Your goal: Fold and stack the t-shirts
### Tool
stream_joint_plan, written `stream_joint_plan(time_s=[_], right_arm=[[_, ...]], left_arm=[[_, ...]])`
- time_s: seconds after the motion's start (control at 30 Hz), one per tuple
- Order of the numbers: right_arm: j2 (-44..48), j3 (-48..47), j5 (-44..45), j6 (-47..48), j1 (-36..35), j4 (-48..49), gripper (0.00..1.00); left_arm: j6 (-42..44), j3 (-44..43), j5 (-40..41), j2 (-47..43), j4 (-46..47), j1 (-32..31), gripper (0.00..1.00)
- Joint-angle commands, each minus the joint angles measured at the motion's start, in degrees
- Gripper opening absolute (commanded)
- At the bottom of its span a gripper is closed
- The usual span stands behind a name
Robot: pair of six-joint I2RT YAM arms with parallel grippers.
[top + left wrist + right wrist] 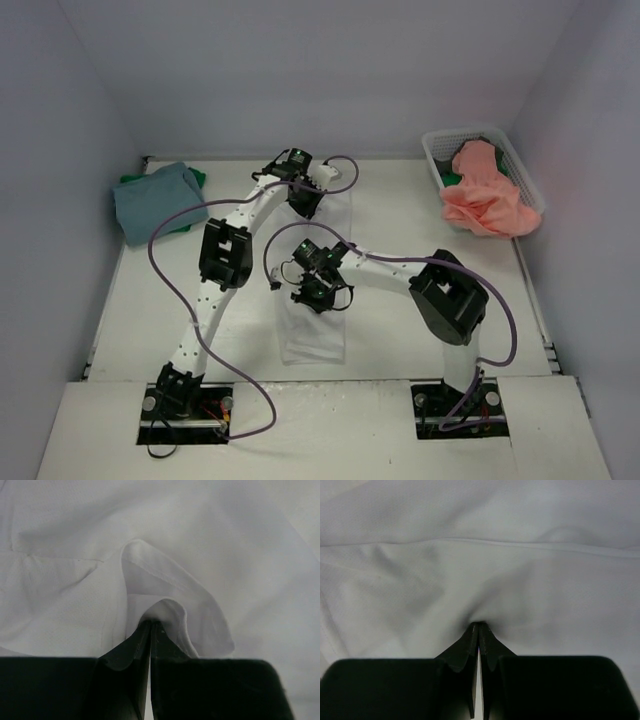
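A white t-shirt [318,330] lies as a long narrow strip down the middle of the table. My left gripper [303,200] is shut on its far end; in the left wrist view the jaws [151,623] pinch a raised fold of the white cloth [170,587]. My right gripper [318,290] is shut on the shirt's middle; in the right wrist view the tips [479,625] pinch puckered white cloth [480,575]. A folded light blue t-shirt [158,200] lies on a green one [196,179] at the far left. A salmon pink t-shirt [487,195] spills from the basket.
A white plastic mesh basket [437,150] stands at the far right corner, with a bit of green cloth [450,180] inside under the pink shirt. Purple cables loop from both arms over the table. Grey walls close in the table on three sides.
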State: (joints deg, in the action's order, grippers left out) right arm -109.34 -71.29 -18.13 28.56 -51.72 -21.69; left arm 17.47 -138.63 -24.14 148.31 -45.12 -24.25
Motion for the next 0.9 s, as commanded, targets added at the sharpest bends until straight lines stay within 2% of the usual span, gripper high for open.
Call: stream_joint_plan(time_s=[0.0, 0.2, 0.27, 0.5, 0.57, 0.63, 0.7, 0.8, 0.87], right_arm=[[-3.1, -1.0, 2.0, 1.1, 2.4, -0.7, 0.0], [-4.4, -2.5, 2.5, 1.1, 5.1, -0.7, 0.01], [-4.3, -2.5, 2.5, 1.0, 5.4, -0.7, 0.02], [-0.8, -0.9, 1.2, -0.3, 5.1, -0.8, 0.07], [0.9, 0.1, 1.2, -1.0, 4.7, -1.0, 0.07], [2.4, 0.8, 1.7, -1.4, 4.4, -1.2, 0.13], [3.8, 1.8, 2.3, -1.7, 3.9, -1.1, 0.17], [6.4, 2.5, 2.3, -1.9, 3.9, -1.1, 0.3], [8.4, 2.6, 1.9, -2.1, 3.9, -0.9, 0.39]], left_arm=[[-0.8, -4.2, 2.8, 0.7, -2.3, 0.8, 0.0], [-5.3, -6.6, 5.2, 2.5, -1.7, 2.3, 0.0], [-6.4, -6.5, 5.1, 2.1, -1.2, 2.9, 0.03], [-8.2, -4.4, 4.5, -2.2, -0.2, 3.4, 0.05], [-8.5, -3.8, 5.2, -2.9, 0.3, 3.3, 0.11], [-8.6, -5.1, 5.8, -3.5, -0.5, 3.3, 0.14], [-8.8, -5.8, 5.8, -4.7, -1.2, 3.4, 0.27], [-9.7, -4.1, 4.6, -9.1, -0.1, 3.9, 0.46], [-9.8, -2.5, 4.5, -11.7, 1.6, 4.2, 0.49]])
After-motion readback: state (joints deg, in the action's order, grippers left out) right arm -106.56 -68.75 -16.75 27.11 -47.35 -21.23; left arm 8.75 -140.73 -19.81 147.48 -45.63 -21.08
